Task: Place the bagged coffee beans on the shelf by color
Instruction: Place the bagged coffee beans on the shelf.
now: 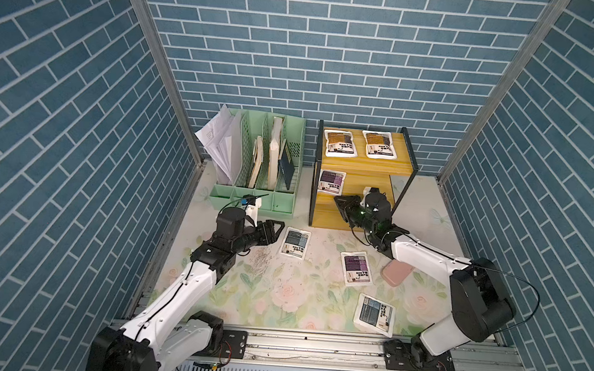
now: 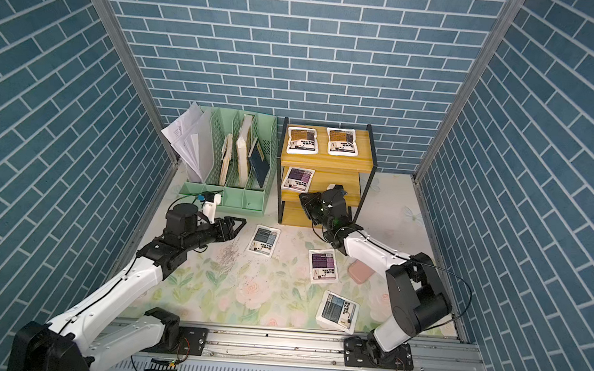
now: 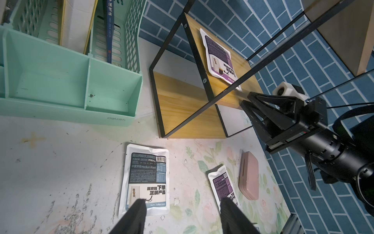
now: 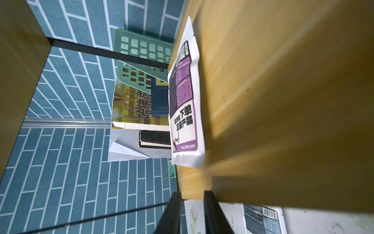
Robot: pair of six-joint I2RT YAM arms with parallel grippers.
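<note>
Front edge: front grey pouch (image 1: 375,315) lies flat and skewed on the desk (image 1: 243,298), nearest the rail, unsorted.
Mid desk: loose purple pouch (image 1: 356,269) lies flat near the pink case (image 1: 395,275). The case is clutter, I judge.
Left tool (image 3: 182,218): fingers apart, nothing between. It hovers well above the desk by the back grey pouch (image 3: 146,178), not touching it. Probably staged for a pick.
Right tool (image 4: 192,212): fingers nearly together, the narrow gap empty. It is at the shelf's front, by the middle board.
Shelf (image 1: 360,164): on the top board, orange pouch (image 1: 340,143) lies beside the other orange pouch (image 1: 378,144). The middle board holds the shelved purple pouch (image 1: 331,182) to one side, with space left for its mate. The bottom board is bare, presumably for grey.
Progress: three of six shelved, one colour per board.
Organizer (image 1: 257,161): far, beside the shelf, holding papers and books.
Views: the right wrist best shows that tool's gap and the shelved purple pouch close to the board's edge. Only the left wrist shows the right tool side-on. Only the top views show the orange pair.
</note>
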